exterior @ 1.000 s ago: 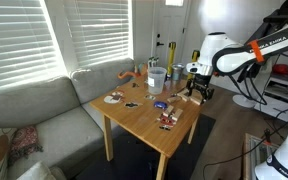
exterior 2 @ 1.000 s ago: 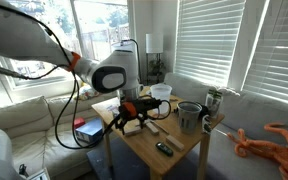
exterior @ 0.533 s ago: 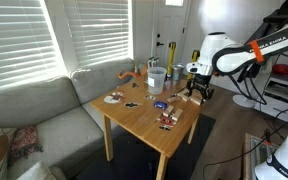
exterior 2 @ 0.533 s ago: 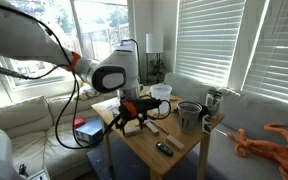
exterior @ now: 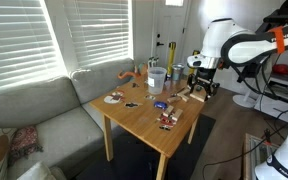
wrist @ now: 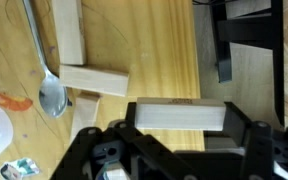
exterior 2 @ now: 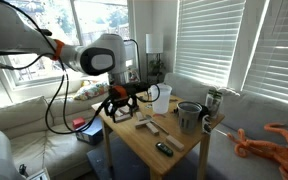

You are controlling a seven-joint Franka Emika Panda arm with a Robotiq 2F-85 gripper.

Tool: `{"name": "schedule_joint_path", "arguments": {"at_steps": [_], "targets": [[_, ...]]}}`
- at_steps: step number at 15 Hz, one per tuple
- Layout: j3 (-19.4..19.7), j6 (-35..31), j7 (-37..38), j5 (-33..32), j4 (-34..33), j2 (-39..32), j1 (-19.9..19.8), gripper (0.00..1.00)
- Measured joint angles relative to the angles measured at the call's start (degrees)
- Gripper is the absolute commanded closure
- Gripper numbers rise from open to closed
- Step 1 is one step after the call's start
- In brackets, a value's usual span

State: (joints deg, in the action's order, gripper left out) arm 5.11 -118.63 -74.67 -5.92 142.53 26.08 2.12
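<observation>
Wrist view: my hand [wrist: 181, 122] holds one wooden block [wrist: 179, 112]; loose blocks [wrist: 94, 80] and spoon [wrist: 52, 95] lie at ten o'clock on the surface [wrist: 164, 50].

This is looking like a home living room: a grey sofa [exterior: 44, 108] is sitting under windows where white blinds [exterior: 84, 35] are hanging, a small wooden surface [exterior: 139, 118] is standing beside it, and an orange plush toy [exterior 2: 276, 138] is lying nearby.

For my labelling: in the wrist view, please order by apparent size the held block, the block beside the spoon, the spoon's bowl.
1. held block (nearest the camera, so unsure)
2. block beside the spoon
3. spoon bowl
</observation>
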Motion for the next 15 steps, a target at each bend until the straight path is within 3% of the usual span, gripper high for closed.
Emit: {"name": "schedule_joint_path", "arguments": {"at_steps": [8,15], "targets": [[-4.73,0.29,-0.01,1.37,-3.03,-0.95,8.84,0.41],[-5.77,-4.57,-1.26,2.25,-5.89,-8.25,10.69,0.41]]}}
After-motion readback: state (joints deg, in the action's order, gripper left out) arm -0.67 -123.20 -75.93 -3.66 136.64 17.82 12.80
